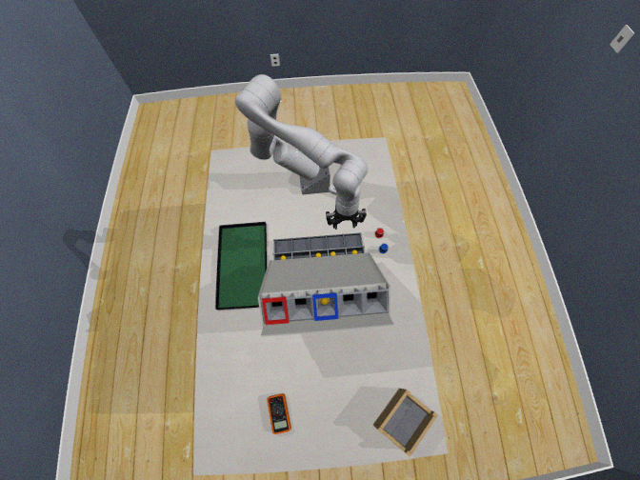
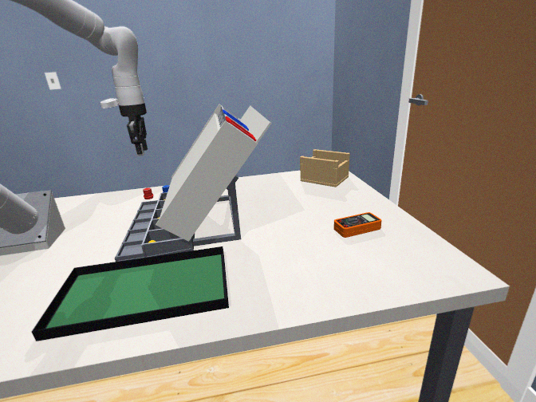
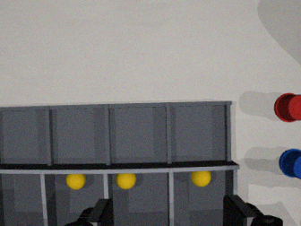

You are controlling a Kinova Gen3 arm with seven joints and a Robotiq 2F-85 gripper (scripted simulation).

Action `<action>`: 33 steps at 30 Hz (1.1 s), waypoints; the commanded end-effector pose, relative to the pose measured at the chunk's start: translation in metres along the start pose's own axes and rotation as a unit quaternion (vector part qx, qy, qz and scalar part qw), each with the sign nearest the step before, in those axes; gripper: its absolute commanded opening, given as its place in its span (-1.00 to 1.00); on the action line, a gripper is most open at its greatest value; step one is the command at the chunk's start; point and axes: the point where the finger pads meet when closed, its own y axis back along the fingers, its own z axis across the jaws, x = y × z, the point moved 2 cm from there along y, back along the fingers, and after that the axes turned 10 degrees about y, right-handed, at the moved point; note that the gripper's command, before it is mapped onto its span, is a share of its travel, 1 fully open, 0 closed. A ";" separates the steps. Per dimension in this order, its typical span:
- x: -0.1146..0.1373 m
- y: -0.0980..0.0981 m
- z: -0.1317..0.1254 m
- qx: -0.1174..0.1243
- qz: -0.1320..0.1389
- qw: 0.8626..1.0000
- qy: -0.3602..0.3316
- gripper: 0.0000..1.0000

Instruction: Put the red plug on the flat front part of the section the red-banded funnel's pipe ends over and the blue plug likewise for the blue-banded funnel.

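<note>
My gripper (image 1: 345, 221) (image 2: 138, 147) (image 3: 170, 216) is open with nothing between its fingers. It hangs high above the right end of the grey sectioned tray (image 1: 317, 238) (image 2: 137, 226) (image 3: 167, 130). Yellow marbles (image 1: 333, 253) (image 3: 125, 180) lie in several sections under the slanted grey cover (image 1: 323, 270) (image 2: 203, 173). The red plug (image 1: 379, 232) (image 2: 147, 192) (image 3: 288, 108) and the blue plug (image 1: 383, 248) (image 2: 165, 188) (image 3: 291, 162) stand on the table right of the tray. The red-banded funnel (image 1: 264, 311) looks empty. The blue-banded funnel (image 1: 314, 307) shows a yellow marble (image 1: 324, 301) in it.
A green tray with a black rim (image 1: 218, 269) (image 2: 129, 317) lies left of the apparatus. An orange multimeter (image 1: 279, 413) (image 2: 356, 224) and a wooden box (image 1: 406, 421) (image 2: 325, 167) sit at the near side. The arm's base block (image 1: 315, 181) (image 2: 25, 220) stands behind the tray.
</note>
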 end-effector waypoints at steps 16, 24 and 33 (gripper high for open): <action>0.017 -0.087 0.157 0.012 0.004 1.000 0.006 0.39; 0.017 -0.087 0.157 0.012 0.004 1.000 0.006 0.39; 0.021 -0.099 0.182 0.008 0.002 1.000 0.007 0.39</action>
